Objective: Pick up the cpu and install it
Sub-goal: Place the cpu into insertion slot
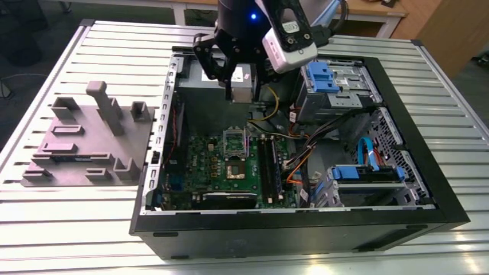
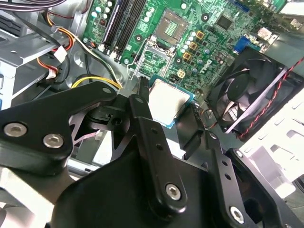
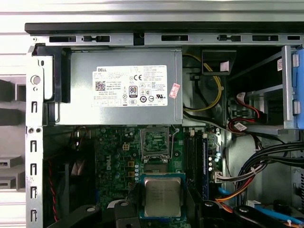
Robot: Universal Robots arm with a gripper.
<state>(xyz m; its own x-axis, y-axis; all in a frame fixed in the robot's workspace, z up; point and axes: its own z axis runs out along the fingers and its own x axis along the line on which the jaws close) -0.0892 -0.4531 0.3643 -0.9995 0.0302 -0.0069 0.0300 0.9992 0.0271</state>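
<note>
step in hand, as i read it: carrying the cpu [image 3: 162, 197] over to its seat. claw [image 1: 238, 80] hangs high inside the open computer case [image 1: 306, 236], above the green board [image 1: 202, 166].

to do it well, my judgement:
- keep the chip flat, silver face up, no tilt.
- square its edges to the socket [image 1: 231, 170] before any drop. in the first wrist view its sides already run roughly parallel to the board's lines.
- the socket's metal lid [image 3: 156, 142] stands flipped open, so the way in looks free. mind that lid and the cables beside it.
- slow and straight down. the contacts likely bend easily, so no sliding across the seat.

claw: closed to about the chip's width and clamped on the cpu. the black fingers [image 2: 142, 114] press two opposite edges, and the silver top shows between them in both wrist views. nothing else touches the chip.

where the cpu is: in the air, held, well above the board, not yet seated. the first wrist view has it partly covering the socket area, with the grey power box [image 3: 118, 85] beyond. the fan [image 2: 251, 90] sits off to one side.
</note>
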